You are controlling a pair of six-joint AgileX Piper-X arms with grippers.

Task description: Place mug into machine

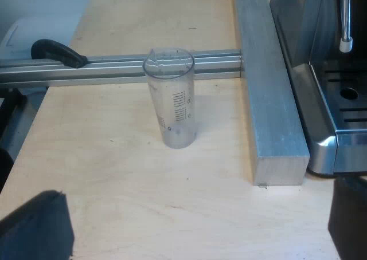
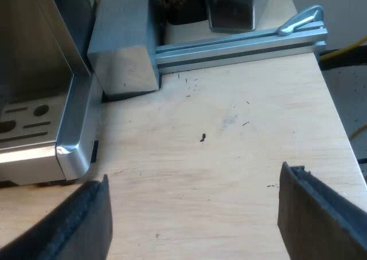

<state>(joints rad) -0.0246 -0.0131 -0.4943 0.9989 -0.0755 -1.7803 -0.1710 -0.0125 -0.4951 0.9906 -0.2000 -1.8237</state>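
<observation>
My left gripper [image 1: 192,228] sits nearest, its black fingers spread wide over the table [image 1: 114,174] with nothing between them. My right gripper [image 2: 195,220] is likewise spread and empty. Just beyond the left one, a clear measuring glass [image 1: 171,99] stands upright near a metal rail [image 1: 114,65]. The coffee machine [image 1: 338,111] shows its slotted tray [image 1: 351,108] beside a thick metal block [image 1: 269,99]. Far beyond the rail stands a dark shape [image 2: 182,5] that may be the mug; I cannot tell. Nothing is gripped yet, so I should grasp the mug upright, clear the block, and set it level on the tray.
</observation>
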